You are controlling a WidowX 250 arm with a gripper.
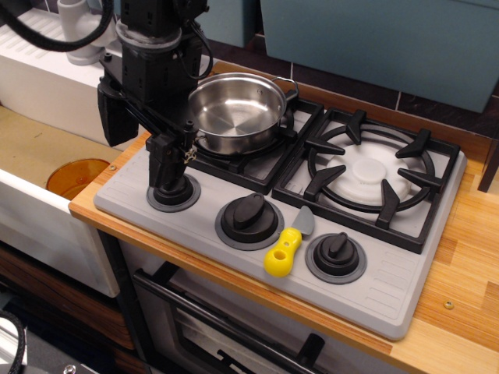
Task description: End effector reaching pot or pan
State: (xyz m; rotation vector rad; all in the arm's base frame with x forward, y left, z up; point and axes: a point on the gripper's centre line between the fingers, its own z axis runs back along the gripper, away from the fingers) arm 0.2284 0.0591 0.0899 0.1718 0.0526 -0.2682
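The shiny steel pot [234,113] stands empty and upright on the back-left burner of the grey toy stove [390,288]. One wire loop handle shows at its right rim. My black gripper [170,173] hangs at the stove's front-left corner, just left of and in front of the pot, apart from it. Its fingers point down right over the leftmost black knob [173,195] and stand wide apart. Nothing shows held in them.
Two more black knobs [249,216] [336,253] line the front panel. A yellow-handled tool [284,251] lies between them. The right burner [366,167] has a black grate and white cap. An orange dish [76,175] lies below left, beside the wooden counter [460,312].
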